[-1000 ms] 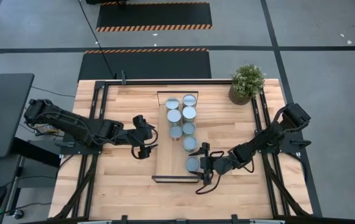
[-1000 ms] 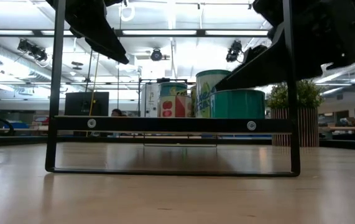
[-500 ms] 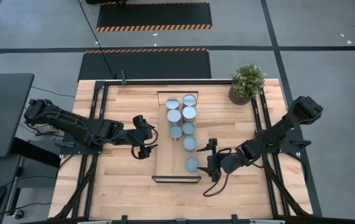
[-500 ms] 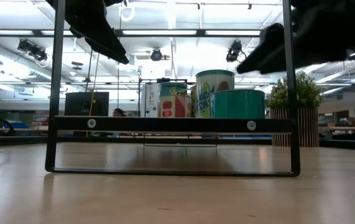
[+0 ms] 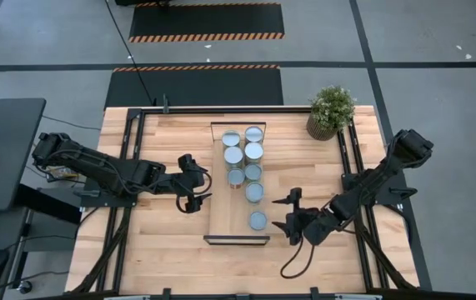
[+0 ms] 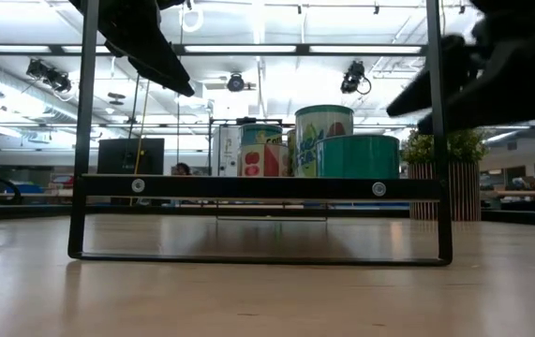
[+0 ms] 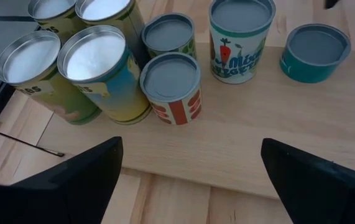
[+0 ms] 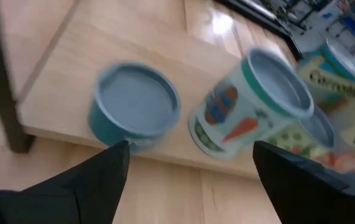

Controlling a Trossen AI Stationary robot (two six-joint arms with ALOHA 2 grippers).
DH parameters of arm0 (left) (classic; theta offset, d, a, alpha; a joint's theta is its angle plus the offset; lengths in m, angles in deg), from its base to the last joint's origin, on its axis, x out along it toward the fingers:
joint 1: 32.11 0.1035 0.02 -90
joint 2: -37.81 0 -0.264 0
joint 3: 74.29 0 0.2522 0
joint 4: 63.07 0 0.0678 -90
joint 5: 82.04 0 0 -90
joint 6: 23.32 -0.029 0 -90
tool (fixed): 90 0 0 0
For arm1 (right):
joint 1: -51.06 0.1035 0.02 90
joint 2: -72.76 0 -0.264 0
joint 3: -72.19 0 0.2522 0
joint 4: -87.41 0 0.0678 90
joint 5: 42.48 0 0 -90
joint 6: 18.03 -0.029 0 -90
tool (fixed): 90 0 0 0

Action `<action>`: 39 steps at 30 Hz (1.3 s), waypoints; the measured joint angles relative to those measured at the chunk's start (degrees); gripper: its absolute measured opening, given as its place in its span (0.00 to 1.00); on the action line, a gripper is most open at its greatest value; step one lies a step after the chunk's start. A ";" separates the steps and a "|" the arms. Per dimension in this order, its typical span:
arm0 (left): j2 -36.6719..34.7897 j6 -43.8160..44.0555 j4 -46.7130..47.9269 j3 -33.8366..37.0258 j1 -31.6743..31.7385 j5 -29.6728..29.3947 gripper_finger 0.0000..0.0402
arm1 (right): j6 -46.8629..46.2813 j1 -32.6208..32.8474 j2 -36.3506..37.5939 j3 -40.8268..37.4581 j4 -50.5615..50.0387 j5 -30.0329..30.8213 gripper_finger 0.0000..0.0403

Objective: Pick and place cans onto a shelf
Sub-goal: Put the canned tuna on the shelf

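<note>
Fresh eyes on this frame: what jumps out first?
The cluster of eight silver-topped metal cans lined up on the long light-wood shelf at the table's middle. The right hand sits open just right of the short teal can at the row's near end; the left hand waits open on the shelf's left.

Left claw (image 5: 194, 182) open, hovering mid-table; right claw (image 5: 290, 214) open, empty, low.

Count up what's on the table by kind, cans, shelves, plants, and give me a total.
Cans: 8, all standing on the shelf
Shelf: 1
Potted plant: 1
Total: 10
</note>
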 joint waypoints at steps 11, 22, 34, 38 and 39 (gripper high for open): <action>0.01 -0.01 -0.01 -0.01 0.00 0.00 0.96 | 0.97 -2.70 -0.02 -7.56 13.61 0.01 0.86; 0.00 0.22 -0.03 -0.01 0.00 0.00 0.96 | -0.27 -3.44 -1.07 -7.56 15.89 -1.24 0.86; 0.01 0.61 0.02 -0.01 0.01 0.00 0.96 | 1.69 -3.38 -8.26 -7.59 24.60 0.47 0.86; 0.00 0.66 0.01 -0.01 0.01 0.00 0.96 | 2.17 -3.44 -8.25 -7.59 24.46 0.51 0.86; 0.00 0.66 0.01 0.00 0.01 0.00 0.96 | 2.34 -3.41 -8.26 -7.59 24.35 0.68 0.86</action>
